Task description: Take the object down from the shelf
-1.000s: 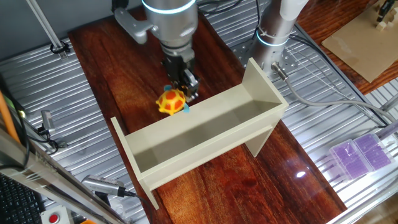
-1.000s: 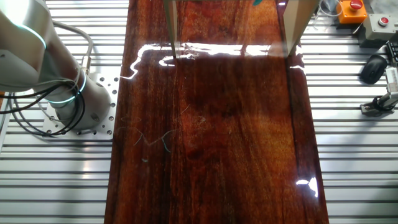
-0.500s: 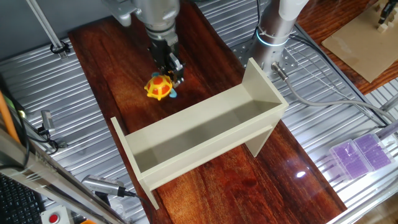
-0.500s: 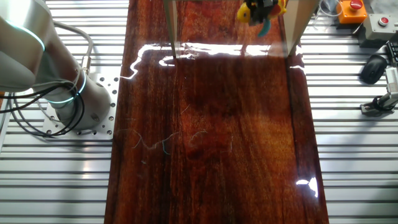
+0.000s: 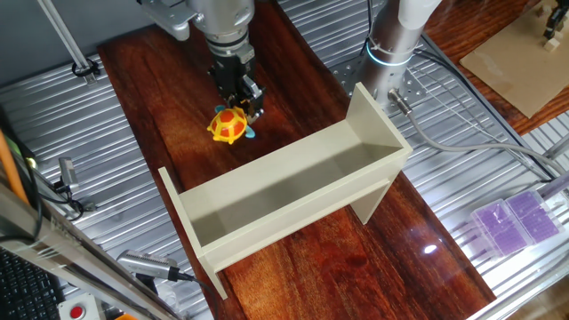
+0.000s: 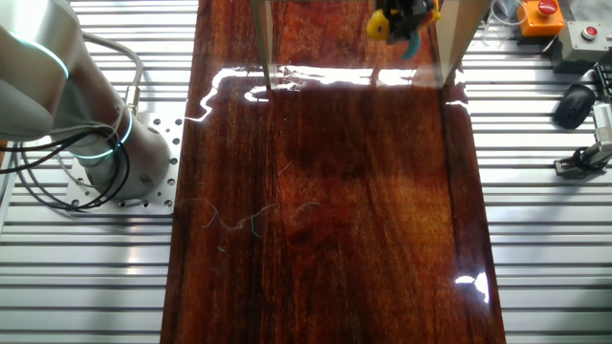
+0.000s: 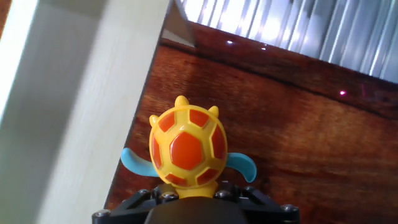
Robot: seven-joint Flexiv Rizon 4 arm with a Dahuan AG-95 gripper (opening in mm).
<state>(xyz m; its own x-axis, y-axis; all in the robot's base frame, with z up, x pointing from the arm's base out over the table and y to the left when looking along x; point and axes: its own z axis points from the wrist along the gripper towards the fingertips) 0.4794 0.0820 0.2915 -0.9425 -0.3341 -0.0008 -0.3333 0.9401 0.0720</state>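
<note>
Black two-finger claw [image 5: 240, 105] is pinching the small toy turtle with orange-and-yellow patterned shell and blue flippers [image 5: 228, 125], gripping it at one end. Turtle is hanging from the claw, clear of the long beige board shelf with tall flat end panels [image 5: 293, 191], on its far side, just beside the shelf's long wall in the hand view [image 7: 68, 106]. Dark red glossy wooden worktop [image 5: 169, 89] is lying under it; the turtle is held well clear of the worktop. Shelf trough is holding nothing visible.
</note>
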